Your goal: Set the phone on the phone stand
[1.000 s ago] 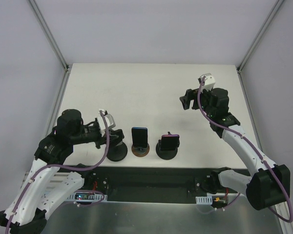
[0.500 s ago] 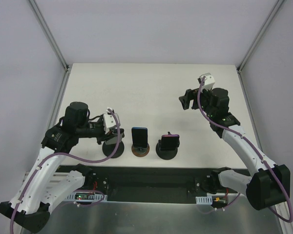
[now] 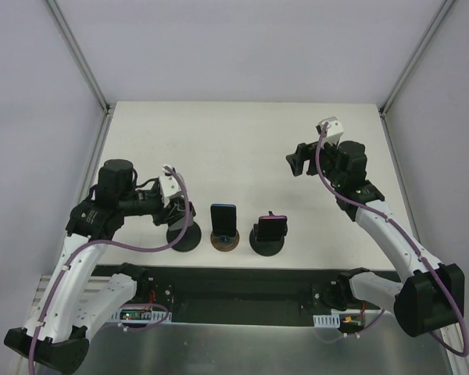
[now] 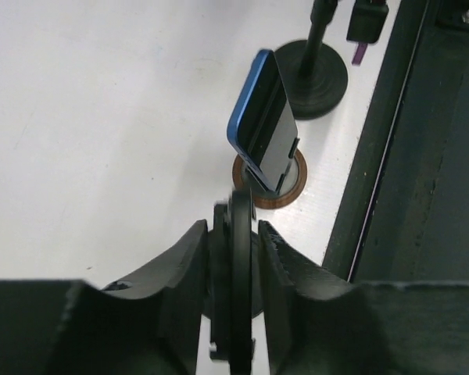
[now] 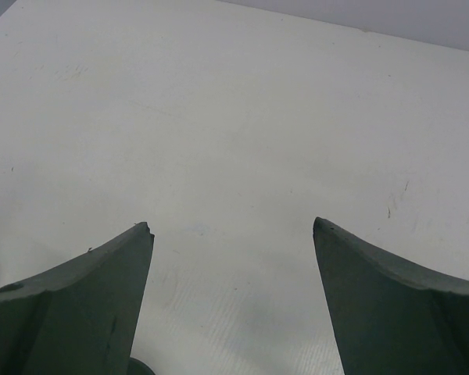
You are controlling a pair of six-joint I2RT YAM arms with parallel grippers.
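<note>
My left gripper is opening around a thin black phone, seen edge-on between the fingers in the left wrist view. The phone stands upright over the round base of the left black stand. A wide stretch of table shows above the fingers. My right gripper hangs open and empty over bare table at the right; its fingertips are wide apart in the right wrist view.
A blue phone leans on a round wooden stand, just right of my left gripper; both show in the left wrist view. A purple phone sits on a black stand. A dark trough runs along the near table edge.
My left arm has shifted a little. The left black stand's base slid slightly left and away. The right arm has not moved.
</note>
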